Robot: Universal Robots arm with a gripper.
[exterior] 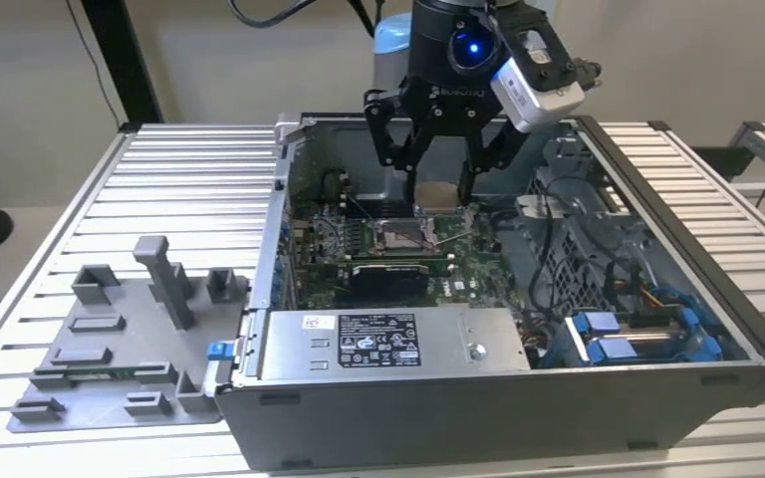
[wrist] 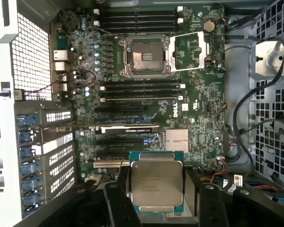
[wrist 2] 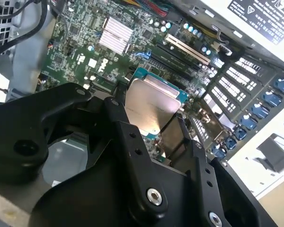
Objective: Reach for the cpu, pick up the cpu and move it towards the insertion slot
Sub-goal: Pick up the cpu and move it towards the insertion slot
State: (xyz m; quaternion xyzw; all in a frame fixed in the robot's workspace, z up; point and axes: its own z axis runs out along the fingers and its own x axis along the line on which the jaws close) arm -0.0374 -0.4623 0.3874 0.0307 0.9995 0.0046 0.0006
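Note:
My gripper (exterior: 438, 179) hangs inside the open computer case, shut on the cpu (exterior: 436, 195). In both wrist views the cpu (wrist: 156, 182) (wrist 2: 154, 106) shows a pale silver face with teal edges, clamped by its sides between the black fingers (wrist: 118, 198). It is held flat above the green motherboard (wrist: 199, 109). The insertion slot (wrist: 144, 56) is a square metal-framed socket with its lid swung open beside it, some way from the cpu across the board. In the exterior view the insertion slot (exterior: 400, 235) lies just below and in front of the gripper.
Case walls (exterior: 675, 219) ring the board. A power supply (exterior: 389, 344) spans the case's near side, with blue drive brackets (exterior: 636, 334) and cables (exterior: 556, 259) on the exterior view's right. A grey fixture plate (exterior: 104, 349) with blocks lies outside on the left.

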